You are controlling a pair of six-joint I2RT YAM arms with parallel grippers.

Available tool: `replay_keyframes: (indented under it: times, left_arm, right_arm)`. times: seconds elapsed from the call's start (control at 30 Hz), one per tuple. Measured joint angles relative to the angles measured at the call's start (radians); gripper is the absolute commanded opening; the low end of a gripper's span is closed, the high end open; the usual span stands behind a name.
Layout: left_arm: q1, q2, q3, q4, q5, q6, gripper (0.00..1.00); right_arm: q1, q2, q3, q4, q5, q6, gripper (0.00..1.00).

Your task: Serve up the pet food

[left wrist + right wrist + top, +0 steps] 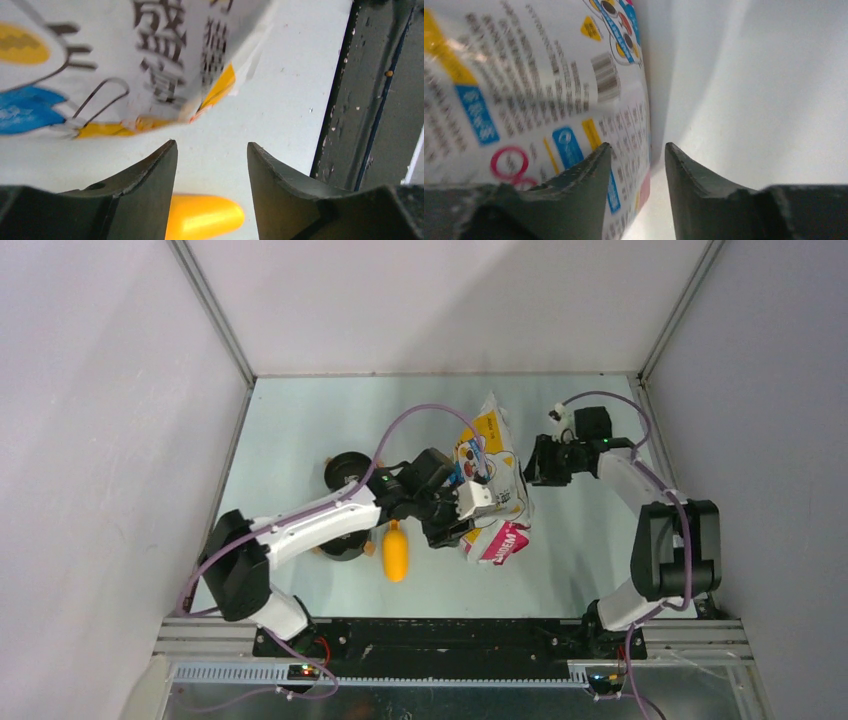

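Left gripper (211,143): jaws apart, holding nothing | bag (125,60) just past its fingertips, orange scoop (200,216) beneath the gap | right gripper (637,144): jaws apart, bag edge close beside one finger, ungripped | pet food: unseen, judged inside bag | step: drawing hands away from bag | next: needs a firm grip on bag before scooping or pouring.

Left wrist view: bag (125,60) blurred, cut off top and left; scoop (202,216) partly behind the left gripper (211,143), cut off below. From above, the left arm (320,523) covers part of a dark round thing (338,549), too small to identify.
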Motion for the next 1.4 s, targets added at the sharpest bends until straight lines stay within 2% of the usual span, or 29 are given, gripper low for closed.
replay_keyframes:
  times: [0.17, 0.3, 0.33, 0.37, 0.4, 0.43, 0.5, 0.57, 0.6, 0.7, 0.8, 0.97, 1.1, 1.4]
  left_arm:
    - [0.038, -0.129, 0.002, -0.080, -0.025, 0.035, 0.62]
    - [0.054, -0.229, 0.060, -0.159, -0.200, 0.142, 0.63]
    - [0.056, -0.246, 0.066, -0.159, -0.256, 0.174, 0.67]
    - [0.063, -0.261, 0.067, -0.153, -0.307, 0.204, 0.71]
    - [0.074, -0.278, 0.068, -0.141, -0.372, 0.236, 0.79]
    - [0.086, -0.287, 0.071, -0.134, -0.409, 0.251, 0.82]
    - [0.130, -0.291, 0.120, -0.124, -0.474, 0.231, 0.84]
    - [0.187, -0.268, 0.233, -0.132, -0.466, 0.146, 0.84]
    - [0.217, -0.249, 0.311, -0.127, -0.429, 0.088, 0.82]
    - [0.275, -0.219, 0.481, -0.117, -0.274, -0.043, 0.73]
    - [0.253, -0.223, 0.528, -0.134, -0.101, -0.058, 0.71]
    - [0.177, -0.263, 0.402, -0.196, 0.005, -0.003, 0.75]
    - [0.179, -0.286, 0.306, -0.236, 0.029, -0.003, 0.75]
    - [0.181, -0.368, 0.186, -0.260, 0.060, -0.005, 0.75]
  right_arm:
    - [-0.124, -0.163, 0.015, -0.157, -0.042, -0.095, 0.71]
    - [-0.225, -0.366, 0.156, -0.271, -0.061, -0.251, 0.87]
    - [-0.232, -0.406, 0.189, -0.277, -0.065, -0.279, 0.91]
    - [-0.237, -0.454, 0.225, -0.282, -0.068, -0.314, 0.92]
    - [-0.237, -0.504, 0.256, -0.283, -0.073, -0.344, 0.93]
    - [-0.237, -0.541, 0.275, -0.282, -0.079, -0.365, 0.93]
    - [-0.232, -0.613, 0.301, -0.277, -0.090, -0.393, 0.92]
    - [-0.209, -0.660, 0.325, -0.291, -0.095, -0.409, 0.86]
    - [-0.180, -0.661, 0.348, -0.310, -0.092, -0.410, 0.81]
    - [-0.084, -0.608, 0.399, -0.366, -0.109, -0.410, 0.76]
    - [-0.042, -0.555, 0.378, -0.397, -0.158, -0.383, 0.71]
    - [0.033, -0.465, 0.317, -0.506, -0.205, -0.347, 0.61]
    - [0.055, -0.462, 0.317, -0.521, -0.205, -0.307, 0.54]
    - [0.060, -0.396, 0.318, -0.508, -0.181, -0.240, 0.52]
